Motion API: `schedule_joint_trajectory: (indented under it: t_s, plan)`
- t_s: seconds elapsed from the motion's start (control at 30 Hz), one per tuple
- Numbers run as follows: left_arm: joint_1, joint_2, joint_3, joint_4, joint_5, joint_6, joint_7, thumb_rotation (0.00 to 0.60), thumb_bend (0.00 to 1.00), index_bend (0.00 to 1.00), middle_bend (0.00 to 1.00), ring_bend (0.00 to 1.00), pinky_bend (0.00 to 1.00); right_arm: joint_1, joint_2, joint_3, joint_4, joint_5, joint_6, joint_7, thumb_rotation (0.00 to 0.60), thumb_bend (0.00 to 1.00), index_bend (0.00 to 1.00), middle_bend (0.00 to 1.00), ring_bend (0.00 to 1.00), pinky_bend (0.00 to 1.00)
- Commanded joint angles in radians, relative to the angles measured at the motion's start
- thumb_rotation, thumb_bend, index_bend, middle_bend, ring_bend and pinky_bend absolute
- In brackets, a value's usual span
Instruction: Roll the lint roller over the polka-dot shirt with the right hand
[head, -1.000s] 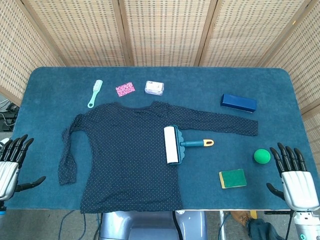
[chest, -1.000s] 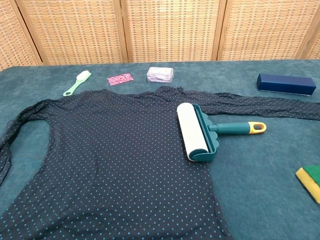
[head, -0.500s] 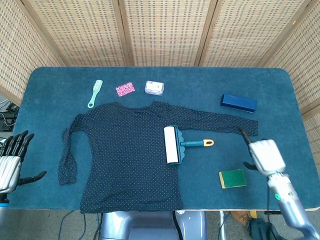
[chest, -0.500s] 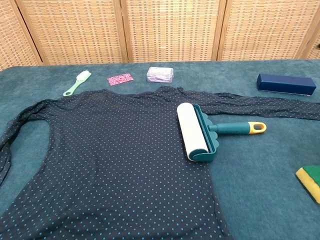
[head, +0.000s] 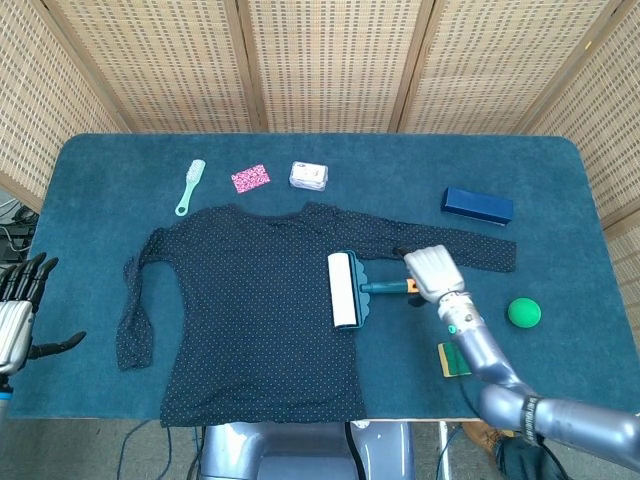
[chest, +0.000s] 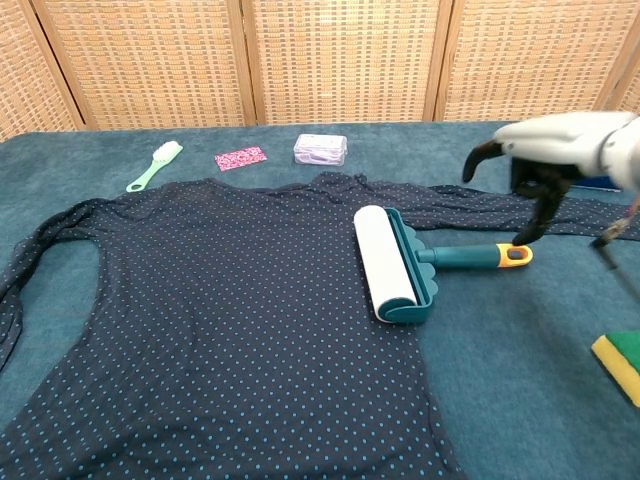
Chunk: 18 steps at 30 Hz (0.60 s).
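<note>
Head view: blue-carpeted table (head: 100, 160), wicker screens (head: 320, 60).

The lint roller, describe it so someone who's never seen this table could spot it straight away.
Start from the dark polka-dot shirt spread over the blue table. At the shirt's right edge lies the white-drum lint roller in a teal frame, its teal handle with an orange tip pointing right under the right hand. Unlike the small mint brush above the shirt, it has a broad white cylinder.

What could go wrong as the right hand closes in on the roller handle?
The right hand hovers over only the yellow tip of the lint roller handle; a grip that far out may let the head twist. The sleeve of the polka-dot shirt lies just behind the handle, so fingers could snag fabric. Rolling could bunch the loose shirt.
</note>
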Motion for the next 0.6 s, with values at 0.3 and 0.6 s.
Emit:
schedule_joint_trajectory:
  t_s: [0.3,0.6]
  plan:
    - [-0.005,0.004,-0.001,0.006,-0.007,-0.007,-0.012,0.6,0.0,0.0,0.0,0.0,0.0,0.083,-0.132,-0.048,0.106,0.082,0.045,-0.064,0.6,0.34,0.33,1.0,1.0,1.0]
    - [-0.006,0.006,0.001,0.005,-0.007,-0.005,-0.016,0.6,0.0,0.0,0.0,0.0,0.0,0.103,-0.177,-0.081,0.153,0.081,0.062,-0.07,0.6,0.38,0.35,1.0,1.0,1.0]
